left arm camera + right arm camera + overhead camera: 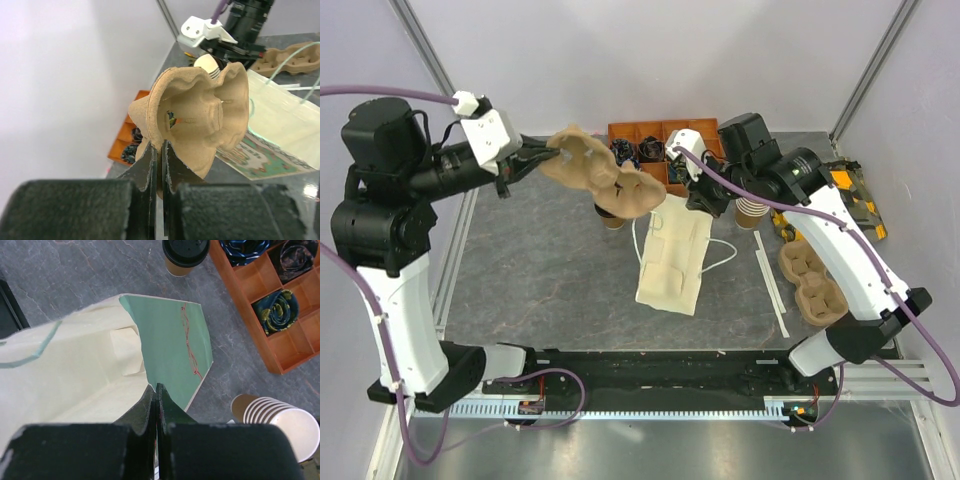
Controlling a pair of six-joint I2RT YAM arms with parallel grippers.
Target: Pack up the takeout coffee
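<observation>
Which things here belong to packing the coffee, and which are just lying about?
Job:
coffee cup
paper bag, pinched by right gripper
cup tray, held by left gripper

Lying about:
stack of empty cups
orange box
spare tray

Left arm (398,300) raised, left fingers (149,172) pinched shut — right arm (855,255) reaching forward, right fingers (148,410) pinched shut

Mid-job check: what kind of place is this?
Likely a lab test cell, not a café: plain white walls, robot arms bolted to a table, and staged props, a paper bag and pulp cup tray.
</observation>
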